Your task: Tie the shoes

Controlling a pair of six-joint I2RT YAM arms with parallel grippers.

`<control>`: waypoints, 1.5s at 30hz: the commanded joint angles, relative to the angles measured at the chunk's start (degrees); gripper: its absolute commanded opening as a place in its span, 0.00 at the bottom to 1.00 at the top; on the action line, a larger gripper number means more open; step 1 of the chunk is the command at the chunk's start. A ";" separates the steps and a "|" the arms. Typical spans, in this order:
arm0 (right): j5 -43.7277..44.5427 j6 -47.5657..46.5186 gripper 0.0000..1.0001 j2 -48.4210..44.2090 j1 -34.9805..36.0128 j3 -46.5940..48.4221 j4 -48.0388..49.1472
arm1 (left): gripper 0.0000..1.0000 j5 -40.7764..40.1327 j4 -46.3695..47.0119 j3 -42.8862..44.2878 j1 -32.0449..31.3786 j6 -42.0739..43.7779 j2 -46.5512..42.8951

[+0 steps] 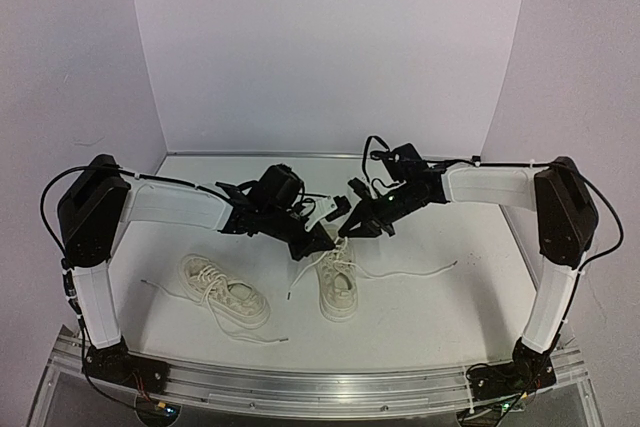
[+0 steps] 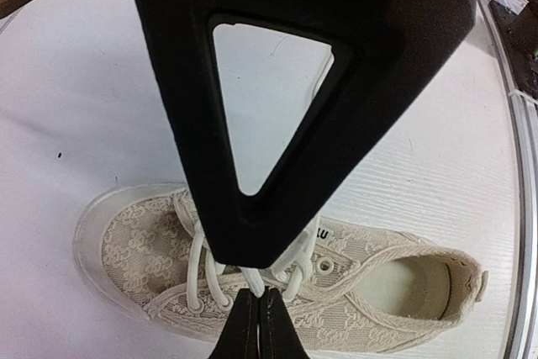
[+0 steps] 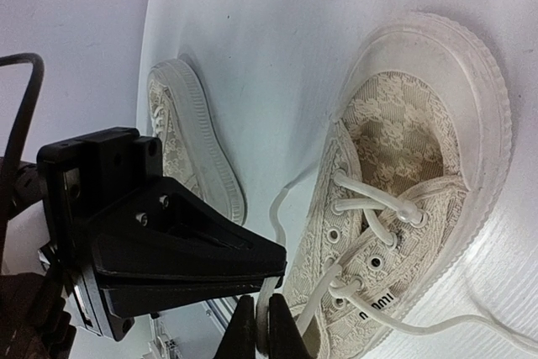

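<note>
Two cream lace-patterned shoes lie on the white table, one at the left (image 1: 225, 290) and one in the middle (image 1: 337, 282). Both grippers meet tip to tip just above the middle shoe's laces. In the left wrist view my left gripper (image 2: 256, 298) is shut, pinching a white lace (image 2: 252, 282) right over the shoe (image 2: 378, 292). The right gripper's black finger (image 2: 336, 81) fills the top of that view. In the right wrist view my right gripper (image 3: 262, 315) is shut on a strand of lace (image 3: 266, 296) beside the shoe (image 3: 403, 149). The other shoe (image 3: 189, 132) lies behind.
One loose lace end (image 1: 420, 272) trails right across the table from the middle shoe. The left shoe's laces (image 1: 165, 292) trail out to its left and front. White walls enclose the table on three sides, and a metal rail (image 1: 330, 387) runs along the near edge.
</note>
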 commanded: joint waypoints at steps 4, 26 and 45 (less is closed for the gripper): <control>1.58 -0.25 0.00 -1.38 0.36 3.41 -0.38 | 0.21 0.11 4.53 0.85 -0.04 -1.59 -2.56; 4.54 1.29 0.00 -2.25 0.33 2.59 -0.51 | 0.34 1.43 9.86 2.00 -1.57 -7.58 1.50; 5.36 2.30 0.00 -2.02 0.37 2.37 -0.73 | 0.24 -0.84 9.61 3.10 -2.99 -7.79 4.21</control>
